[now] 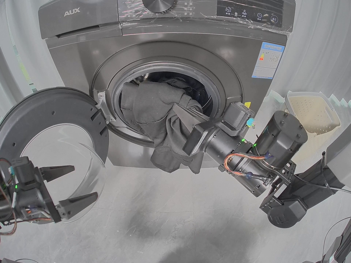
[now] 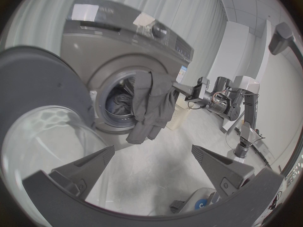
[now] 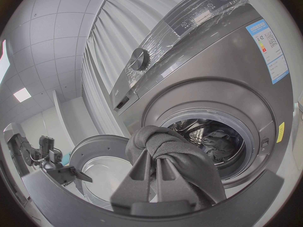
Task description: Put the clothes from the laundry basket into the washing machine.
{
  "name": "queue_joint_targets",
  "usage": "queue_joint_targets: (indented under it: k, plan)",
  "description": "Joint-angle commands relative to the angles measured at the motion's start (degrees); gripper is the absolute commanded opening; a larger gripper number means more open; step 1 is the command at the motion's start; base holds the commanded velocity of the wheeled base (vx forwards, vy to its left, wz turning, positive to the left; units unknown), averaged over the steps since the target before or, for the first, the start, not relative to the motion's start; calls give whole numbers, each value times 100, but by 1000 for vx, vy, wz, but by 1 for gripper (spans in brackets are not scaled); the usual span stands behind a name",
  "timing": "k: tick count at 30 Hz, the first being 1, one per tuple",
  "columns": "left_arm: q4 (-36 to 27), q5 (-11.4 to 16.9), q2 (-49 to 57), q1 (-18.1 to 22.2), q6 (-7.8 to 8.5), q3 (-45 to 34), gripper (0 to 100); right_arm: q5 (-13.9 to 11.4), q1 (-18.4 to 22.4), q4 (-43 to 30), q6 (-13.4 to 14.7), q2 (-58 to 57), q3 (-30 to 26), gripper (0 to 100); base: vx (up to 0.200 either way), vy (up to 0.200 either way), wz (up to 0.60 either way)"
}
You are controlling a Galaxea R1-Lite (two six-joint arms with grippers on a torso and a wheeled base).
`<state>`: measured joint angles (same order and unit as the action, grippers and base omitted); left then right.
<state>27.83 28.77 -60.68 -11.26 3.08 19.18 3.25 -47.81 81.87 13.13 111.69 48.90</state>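
while in right gripper [image 3: 154, 162], one garment [image 1: 153, 106] (of two)

Top of the washing machine [image 1: 175, 55] cut off at the upper edge, drum [image 1: 200, 87] largely hidden behind the hanging dark garment [image 1: 153, 106], laundry basket [image 1: 308, 94] at right partly behind the right arm [image 1: 256, 147], blue label [image 1: 268, 60] print too small to read
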Motion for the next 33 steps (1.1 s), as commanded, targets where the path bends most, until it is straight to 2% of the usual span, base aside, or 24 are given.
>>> queue_joint_targets:
  k: [1, 5, 9, 16, 24, 28, 33]
  plan:
    - [873, 138, -2290, -614, -10, 719, 100, 0, 17, -13, 14, 213, 296, 0, 0, 0, 0]
    - [1216, 146, -2861, -825, -18, 948, 100, 0, 17, -13, 14, 213, 261, 0, 0, 0, 0]
    - [1242, 146, -3178, -965, -36, 1132, 100, 17, 0, -13, 14, 204, 252, 0, 0, 0, 0]
    - [1242, 182, -3608, -1203, -264, 1598, 100, 26, 17, 22, 14, 204, 252, 0, 0, 0, 0]
    - [1436, 190, -4162, -1185, -317, 2046, 100, 35, 0, 66, 23, 178, 243, 0, 0, 0, 0]
    - [1805, 173, -4426, -1203, -537, 2187, 100, 44, -44, 66, 23, 178, 243, 0, 0, 0, 0]
    - [2218, 129, -4786, -1159, -625, 2371, 100, 61, -70, 75, 23, 160, 199, 0, 0, 0, 0]
